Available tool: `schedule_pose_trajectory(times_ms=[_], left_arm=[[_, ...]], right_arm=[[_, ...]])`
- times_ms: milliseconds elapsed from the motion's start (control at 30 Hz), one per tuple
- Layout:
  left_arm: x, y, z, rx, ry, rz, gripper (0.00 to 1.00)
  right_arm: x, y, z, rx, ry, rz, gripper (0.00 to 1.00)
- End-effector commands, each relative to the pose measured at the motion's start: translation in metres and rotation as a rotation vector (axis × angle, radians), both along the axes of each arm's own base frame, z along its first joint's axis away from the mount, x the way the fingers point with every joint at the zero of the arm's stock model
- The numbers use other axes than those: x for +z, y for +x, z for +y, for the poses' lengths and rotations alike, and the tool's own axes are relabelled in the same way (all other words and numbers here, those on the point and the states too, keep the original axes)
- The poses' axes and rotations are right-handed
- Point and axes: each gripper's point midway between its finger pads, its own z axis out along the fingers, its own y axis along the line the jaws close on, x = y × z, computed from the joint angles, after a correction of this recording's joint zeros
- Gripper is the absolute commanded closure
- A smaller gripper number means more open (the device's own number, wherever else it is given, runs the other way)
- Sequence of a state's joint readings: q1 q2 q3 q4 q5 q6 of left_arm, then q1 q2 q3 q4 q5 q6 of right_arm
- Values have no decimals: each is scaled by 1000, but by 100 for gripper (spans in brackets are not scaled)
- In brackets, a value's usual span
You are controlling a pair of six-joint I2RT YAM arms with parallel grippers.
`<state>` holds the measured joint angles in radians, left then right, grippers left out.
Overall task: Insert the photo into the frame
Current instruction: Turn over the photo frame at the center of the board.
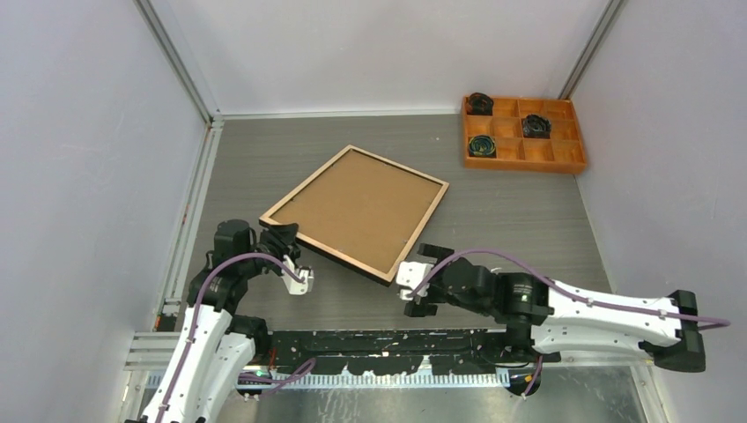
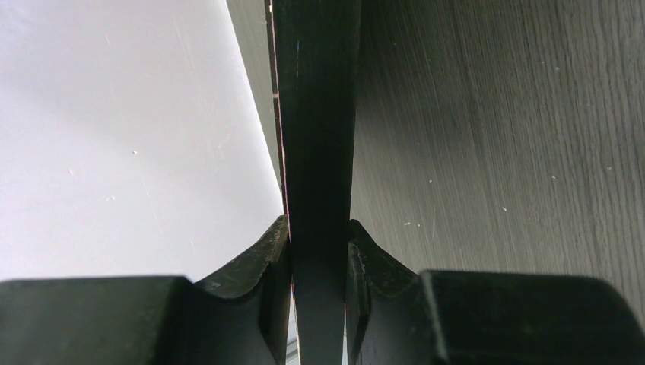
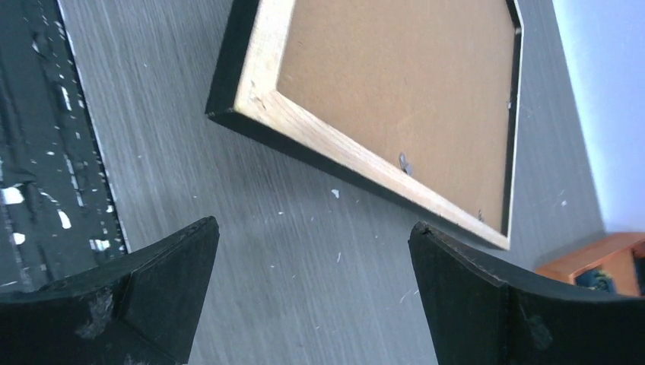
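Progress: we see the frame (image 1: 307, 182) back-up, backing panel (image 1: 361, 207) in place, no photo visible | left gripper (image 1: 282, 238) pinches its edge | right gripper (image 1: 409, 289) gapes wide, empty

Grey table (image 1: 502, 225) lies under the frame (image 1: 357, 210), back up, and orange tray (image 1: 528, 165).

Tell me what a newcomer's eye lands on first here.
The frame is held back-up and askew over mid-table. The left gripper is clamped on its near-left corner, while the right gripper gapes open by its near corner. An orange tray sits far right.
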<state>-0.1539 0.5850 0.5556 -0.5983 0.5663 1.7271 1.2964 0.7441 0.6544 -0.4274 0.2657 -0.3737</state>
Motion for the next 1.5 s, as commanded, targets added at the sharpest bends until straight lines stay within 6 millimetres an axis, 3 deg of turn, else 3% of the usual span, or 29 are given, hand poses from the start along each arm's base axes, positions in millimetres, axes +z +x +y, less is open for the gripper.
schedule_pose_trajectory(times_ms=[0, 100, 267, 467, 600, 733, 767, 833, 867, 900, 933, 967, 1000, 1167, 1467], left_arm=[[-2, -5, 5, 40, -12, 65, 99], [0, -6, 3, 33, -22, 60, 99], [1, -7, 4, 38, -26, 59, 99], [0, -8, 4, 41, -29, 63, 100], [1, -7, 4, 42, -28, 61, 99], [0, -6, 5, 48, -22, 58, 98], [0, -6, 6, 50, -23, 55, 93], [-1, -4, 6, 52, -25, 48, 80], [0, -3, 6, 53, -28, 42, 67], [3, -1, 5, 57, -35, 29, 44], [5, 1, 5, 63, -48, 20, 22], [9, 3, 4, 71, -66, 9, 7], [16, 6, 4, 83, -91, -1, 1], [73, 14, 2, 181, -295, -8, 0], [224, 17, 24, 475, -890, 7, 0]], right_arm=[[9, 19, 15, -11, -46, -194, 0], [17, 23, 26, -6, -35, -264, 0], [10, 25, 40, 9, -101, -354, 1], [15, 34, 58, -37, -75, -473, 6], [16, 35, 67, -48, -89, -534, 17], [23, 35, 70, -63, -79, -552, 40], [27, 34, 70, -69, -69, -552, 48], [35, 32, 71, -79, -49, -545, 76], [39, 32, 71, -86, -39, -537, 87], [45, 32, 71, -97, -24, -525, 96], [51, 32, 72, -106, -3, -517, 99], [56, 32, 73, -114, 16, -510, 99], [62, 32, 74, -119, 35, -505, 99], [102, 32, 81, -167, 168, -480, 99], [218, 49, 90, -342, 485, -355, 99]])
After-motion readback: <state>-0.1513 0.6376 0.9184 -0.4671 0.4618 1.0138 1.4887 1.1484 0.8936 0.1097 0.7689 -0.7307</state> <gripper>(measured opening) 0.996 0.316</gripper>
